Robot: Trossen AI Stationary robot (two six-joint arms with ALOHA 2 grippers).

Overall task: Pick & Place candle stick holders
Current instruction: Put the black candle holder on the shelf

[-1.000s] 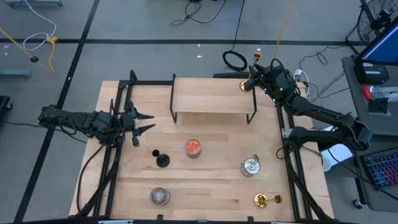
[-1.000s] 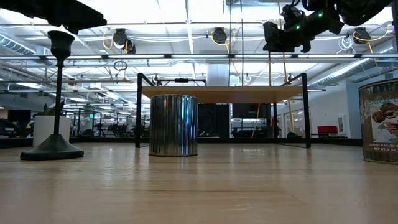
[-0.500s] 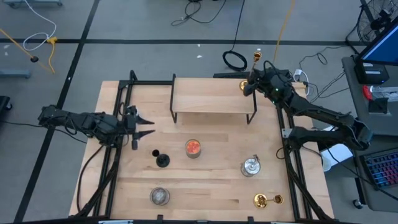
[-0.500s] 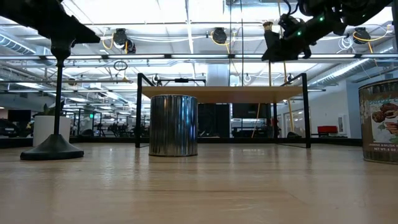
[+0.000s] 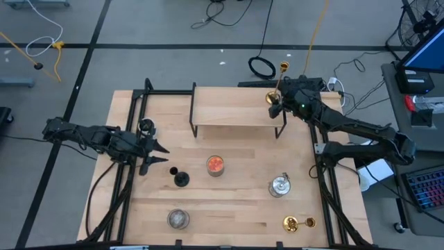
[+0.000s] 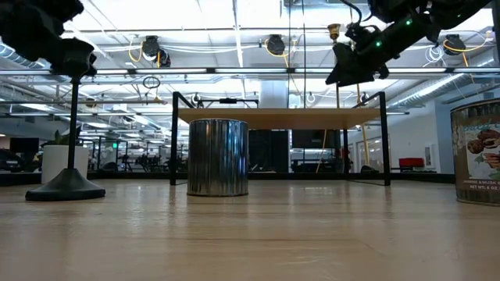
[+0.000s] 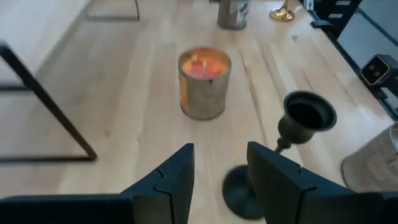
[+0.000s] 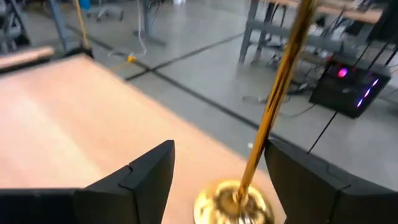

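While a second ago farther back, left claw (image 5: 155,154) apart, nearer black holder (image 5: 181,178); right claw (image 5: 276,105) apart astride gold holder (image 5: 274,96).

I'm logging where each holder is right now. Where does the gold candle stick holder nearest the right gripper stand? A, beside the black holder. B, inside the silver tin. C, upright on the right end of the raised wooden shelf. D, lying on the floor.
C: the gold candle stick holder stands upright on the right end of the raised wooden shelf, its stem between the open fingers of the right gripper.
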